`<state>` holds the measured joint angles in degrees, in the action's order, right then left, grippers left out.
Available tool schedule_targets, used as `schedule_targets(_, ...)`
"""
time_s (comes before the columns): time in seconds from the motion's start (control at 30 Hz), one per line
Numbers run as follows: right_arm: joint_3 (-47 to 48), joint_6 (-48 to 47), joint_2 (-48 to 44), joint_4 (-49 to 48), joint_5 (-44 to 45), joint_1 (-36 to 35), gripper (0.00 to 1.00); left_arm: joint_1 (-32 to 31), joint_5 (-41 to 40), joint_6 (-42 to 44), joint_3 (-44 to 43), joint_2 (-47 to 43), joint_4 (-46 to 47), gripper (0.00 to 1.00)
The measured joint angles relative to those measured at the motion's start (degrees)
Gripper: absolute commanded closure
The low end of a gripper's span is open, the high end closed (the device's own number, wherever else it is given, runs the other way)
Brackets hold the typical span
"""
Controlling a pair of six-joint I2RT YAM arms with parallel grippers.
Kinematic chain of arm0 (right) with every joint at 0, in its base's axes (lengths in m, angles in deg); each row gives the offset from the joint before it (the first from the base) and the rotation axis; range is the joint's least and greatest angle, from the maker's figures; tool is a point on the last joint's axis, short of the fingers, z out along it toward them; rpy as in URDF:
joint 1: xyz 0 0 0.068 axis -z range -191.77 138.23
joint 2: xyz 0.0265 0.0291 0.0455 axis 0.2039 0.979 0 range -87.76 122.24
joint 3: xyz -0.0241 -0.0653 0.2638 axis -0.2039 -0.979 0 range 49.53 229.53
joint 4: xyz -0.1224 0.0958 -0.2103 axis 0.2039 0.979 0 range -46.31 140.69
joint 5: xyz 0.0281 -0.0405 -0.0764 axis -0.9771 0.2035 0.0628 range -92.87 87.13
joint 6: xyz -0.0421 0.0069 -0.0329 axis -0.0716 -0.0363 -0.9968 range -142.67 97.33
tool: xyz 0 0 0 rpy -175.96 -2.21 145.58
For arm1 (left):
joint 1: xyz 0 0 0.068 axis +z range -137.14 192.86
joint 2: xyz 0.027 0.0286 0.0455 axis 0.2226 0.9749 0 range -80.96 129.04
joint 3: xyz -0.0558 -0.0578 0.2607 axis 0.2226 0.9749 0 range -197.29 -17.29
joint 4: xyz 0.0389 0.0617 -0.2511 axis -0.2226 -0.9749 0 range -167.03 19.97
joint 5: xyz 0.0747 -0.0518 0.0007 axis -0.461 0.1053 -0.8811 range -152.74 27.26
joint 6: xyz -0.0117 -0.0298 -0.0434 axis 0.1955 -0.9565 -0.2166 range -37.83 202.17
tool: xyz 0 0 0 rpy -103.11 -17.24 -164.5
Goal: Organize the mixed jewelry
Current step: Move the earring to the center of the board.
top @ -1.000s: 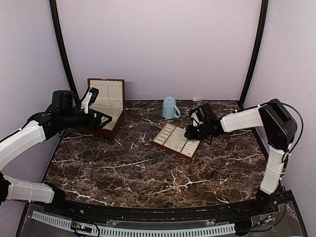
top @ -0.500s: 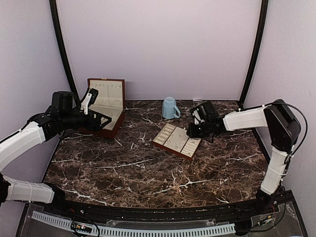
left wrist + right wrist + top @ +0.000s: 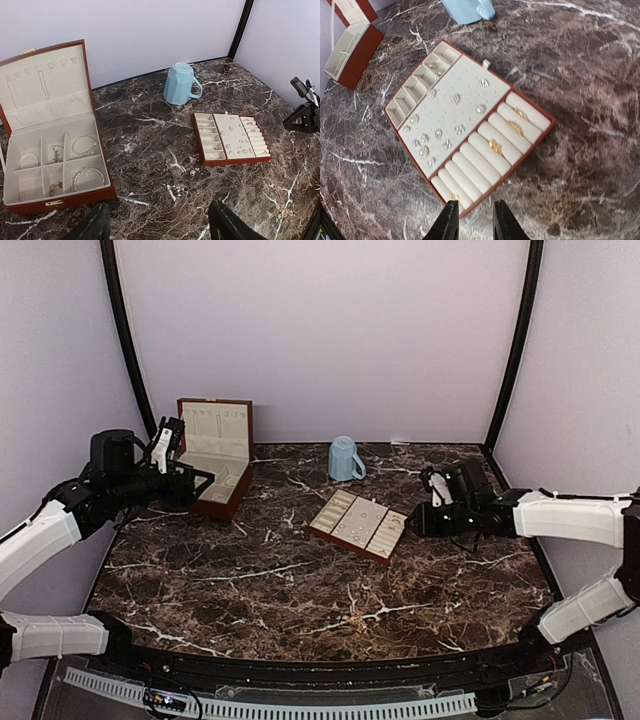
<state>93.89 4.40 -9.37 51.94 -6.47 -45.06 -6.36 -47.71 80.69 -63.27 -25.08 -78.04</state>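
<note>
Several pieces: mixed jewelry (image 3: 442, 132), tiny silvery studs scattered over the cream panel of the tray (image 3: 480, 162), mid-tabletop (image 3: 300, 590); gold rings (image 3: 495, 146) sit in its rolls.
Handling: likely featherlight, hard, slippery and easily flicked away; pinch one stud at its edges with the fingertips alone.
Right hand (image 3: 474, 210): at the tray's 3 o'clock, over the roll end, fingers narrowly apart, nothing seen between them.
Left hand (image 3: 160, 220): fingers wide apart, empty, well away from the tray.
Wooden box (image 3: 75, 197): 10 o'clock of the tray, lid up, bracelets (image 3: 85, 146) in its compartments.
Mug (image 3: 180, 84): 12 o'clock, upside down.
</note>
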Motion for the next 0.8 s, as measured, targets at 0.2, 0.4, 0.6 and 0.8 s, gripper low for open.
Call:
schedule_targets(0.2, -11.3, 5.4, -5.5, -0.4, -3.1, -3.1, 0.74, 0.0, -1.4, 0.4, 0.1, -0.1, 0.3, 0.3)
schedule_targets(0.4, -17.0, 11.6, -5.6, -4.3, -5.5, -7.7, 0.74, 0.0, -2.0, 0.4, 0.4, -0.1, 0.7, 0.3)
schedule_targets(0.6, -18.6, 16.1, -3.8, -10.3, -7.3, -9.9, 0.74, 0.0, -2.3, 0.5, 1.2, -0.7, 0.7, 0.3)
schedule_targets(0.8, -19.2, 18.1, -3.6, -12.2, -6.8, -11.3, 0.74, 0.0, -2.4, 0.5, 1.4, -1.3, 0.7, 0.3)
